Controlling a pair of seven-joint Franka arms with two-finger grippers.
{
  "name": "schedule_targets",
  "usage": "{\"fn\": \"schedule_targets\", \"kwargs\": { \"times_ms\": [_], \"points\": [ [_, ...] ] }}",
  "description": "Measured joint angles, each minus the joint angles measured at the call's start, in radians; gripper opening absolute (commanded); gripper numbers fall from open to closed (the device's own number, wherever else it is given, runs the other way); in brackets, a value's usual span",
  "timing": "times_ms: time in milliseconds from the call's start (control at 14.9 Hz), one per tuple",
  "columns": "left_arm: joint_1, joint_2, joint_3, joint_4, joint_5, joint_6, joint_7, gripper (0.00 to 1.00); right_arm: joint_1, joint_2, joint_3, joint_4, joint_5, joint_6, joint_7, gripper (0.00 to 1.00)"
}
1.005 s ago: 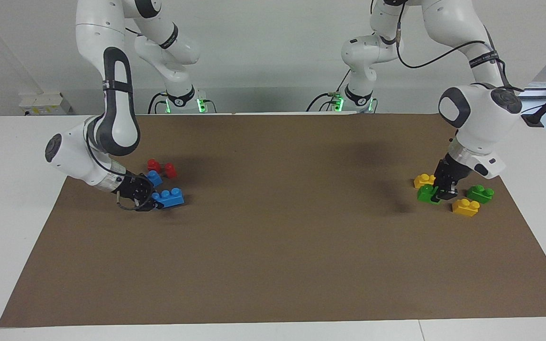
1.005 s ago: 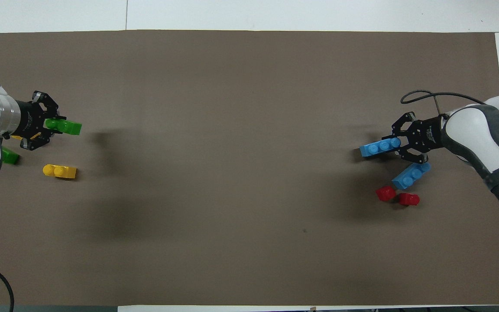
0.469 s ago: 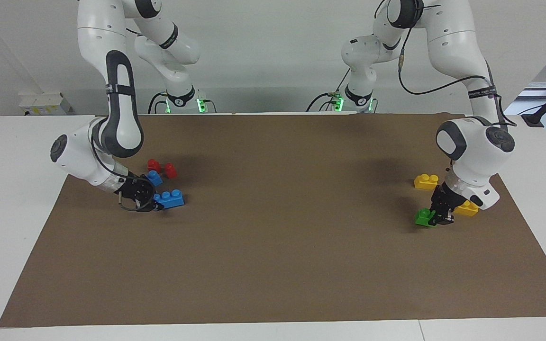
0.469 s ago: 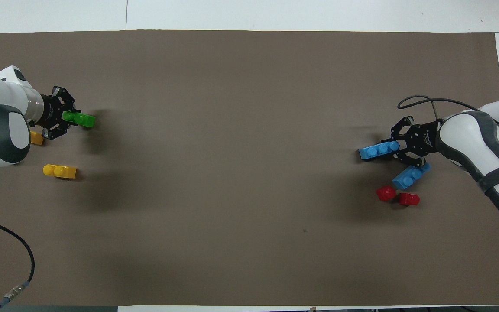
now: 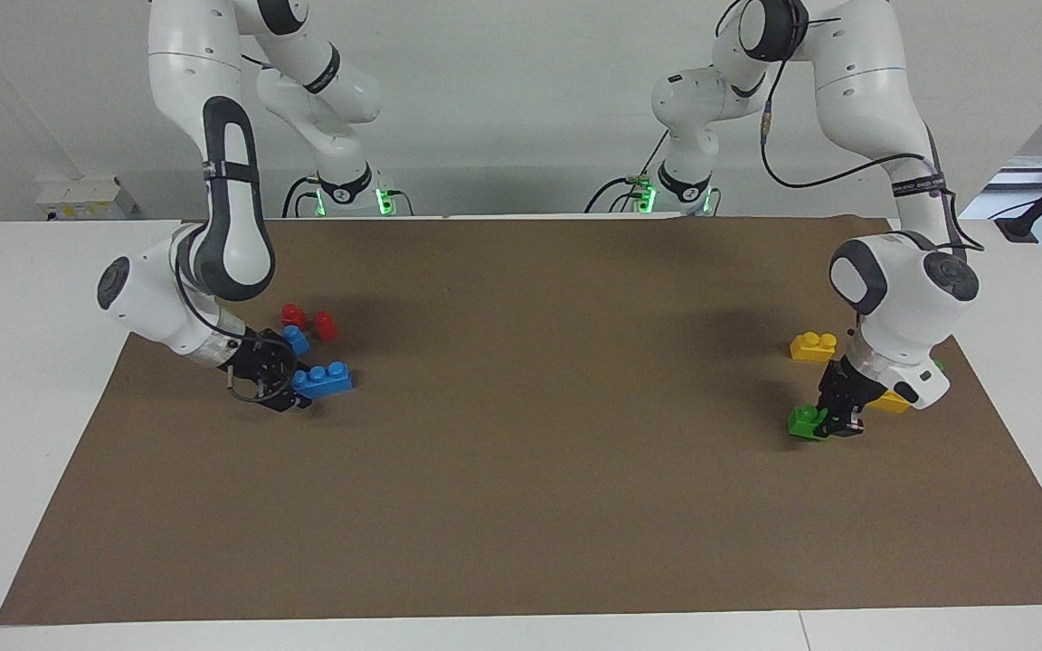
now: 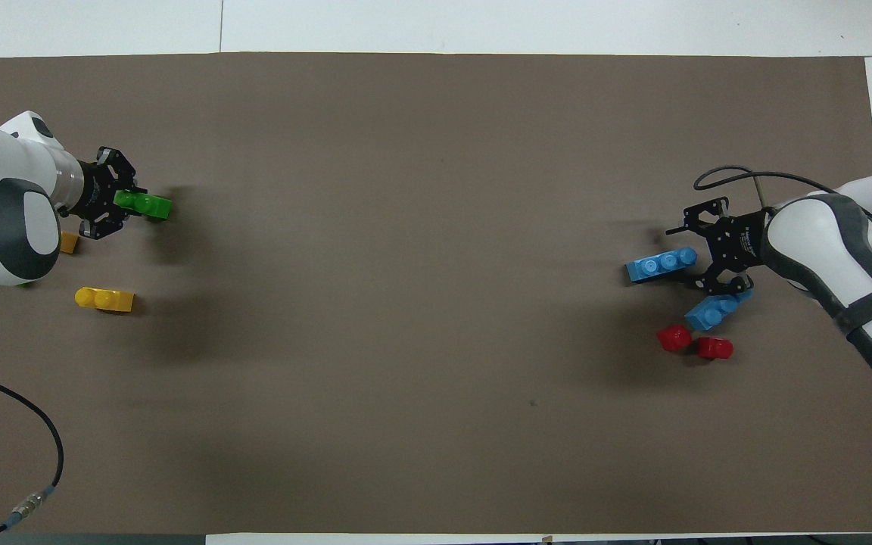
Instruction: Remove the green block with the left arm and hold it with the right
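- Left gripper (image 5: 828, 421) has carried the green block (image 5: 806, 422) out of the brick cluster toward the lower right of the facing view. Its jaws are clamped on one end, with the block low over the worktop (image 5: 521, 506).
- Right gripper (image 5: 286, 384) has spread its jaws wide around the end of the blue brick (image 5: 324, 380), at the left of that view.
- Risk: the end-only grip lets the block pivot or slip on lifting.
- Risk: the grippers are well apart, so a long carry comes before any handover.
- Risk: the right jaws may drag the blue brick when pulling away.
- Nearby: one yellow brick (image 5: 890, 402) is just beside the left wrist and could get nudged. Another yellow brick (image 5: 813, 345), a short blue brick (image 5: 297, 339) and red pieces (image 5: 308, 321) are not in the path.
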Motion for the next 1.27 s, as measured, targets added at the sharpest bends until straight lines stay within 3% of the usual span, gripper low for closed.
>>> {"fn": "schedule_targets", "kwargs": {
  "times_ms": [67, 134, 335, 670, 1273],
  "points": [
    [-0.001, 0.0, -0.001, 0.0, 0.005, 0.007, 0.0, 0.67, 0.0, -0.001, 0.0, 0.007, 0.0, 0.0, -0.001, 0.99],
    [-0.002, 0.001, -0.001, 0.0, 0.009, 0.01, 0.0, 1.0, 0.001, -0.004, 0.001, 0.021, 0.0, -0.008, -0.001, 1.0],
    [-0.002, 0.002, -0.001, 0.0, 0.011, 0.011, 0.0, 1.0, 0.008, -0.041, 0.007, 0.091, -0.074, -0.107, -0.008, 1.0],
    [-0.003, 0.002, -0.001, 0.004, 0.014, 0.012, 0.0, 1.0, 0.079, -0.172, 0.015, 0.203, -0.231, -0.309, -0.023, 1.0],
    [-0.011, -0.013, -0.004, 0.061, 0.093, -0.089, 0.019, 1.0, 0.126, -0.308, 0.022, 0.397, -0.444, -0.562, -0.414, 1.0]
  ]
}}
